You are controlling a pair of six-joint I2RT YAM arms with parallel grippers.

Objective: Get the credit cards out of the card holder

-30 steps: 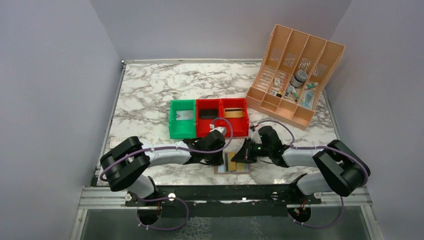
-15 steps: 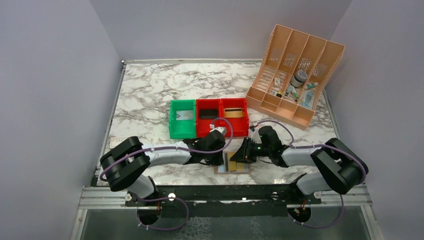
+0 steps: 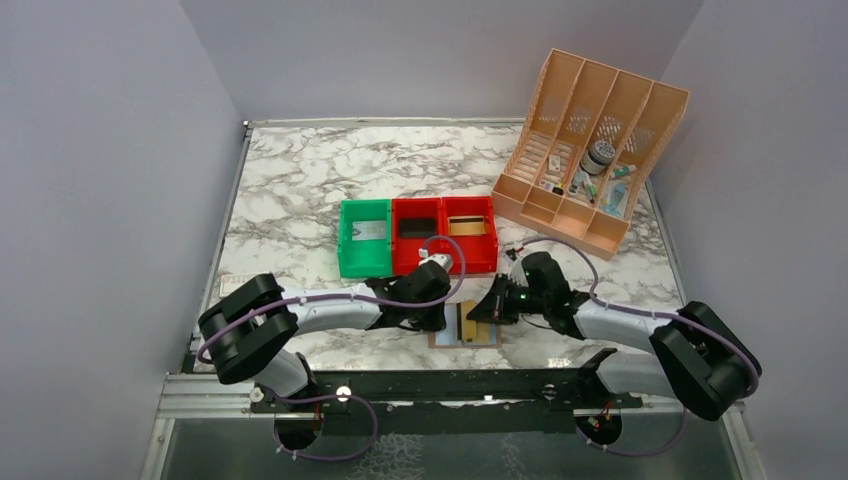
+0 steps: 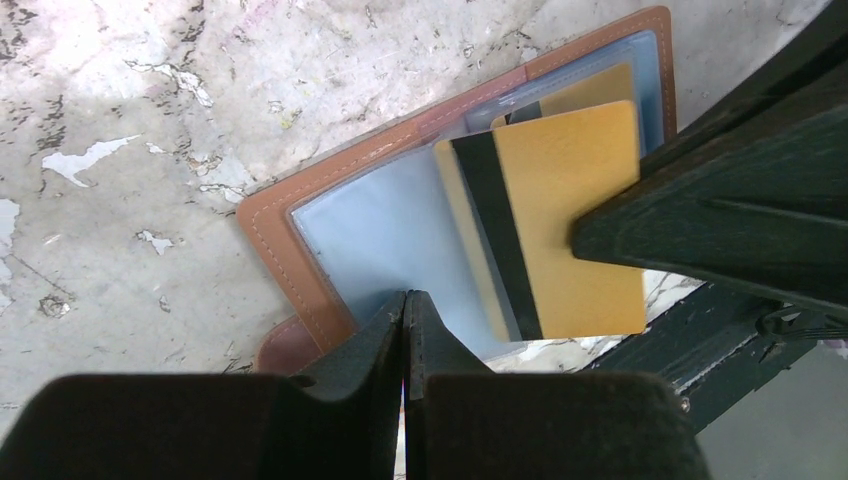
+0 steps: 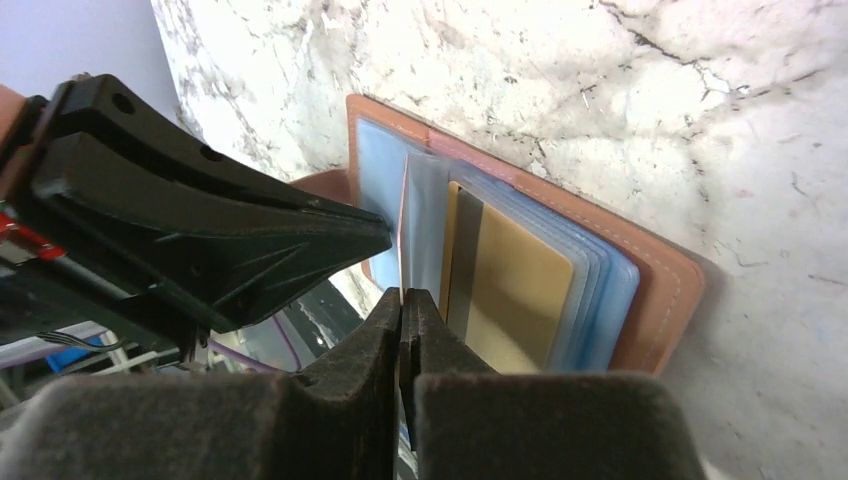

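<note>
The brown card holder (image 3: 488, 340) lies open at the table's near edge, its blue-grey pockets up (image 4: 290, 250) (image 5: 660, 290). My left gripper (image 3: 441, 318) (image 4: 405, 296) is shut and empty, its tips pressing on the left pocket panel. My right gripper (image 3: 480, 312) (image 5: 402, 293) is shut on the edge of a yellow-gold credit card with a black stripe (image 3: 467, 322) (image 4: 570, 200). That card stands partly out of the holder and shows edge-on in the right wrist view. Another gold card (image 4: 590, 85) (image 5: 520, 290) stays inside a right pocket.
A green bin (image 3: 363, 237) and two red bins (image 3: 443, 232) stand just behind the grippers. A peach slotted organizer (image 3: 590, 150) with small items sits at the back right. The black base rail (image 3: 450, 385) runs right below the holder.
The right jaws parted briefly and closed again on the yellow card. The right arm's elbow swung out to the right. The left arm has not moved.
</note>
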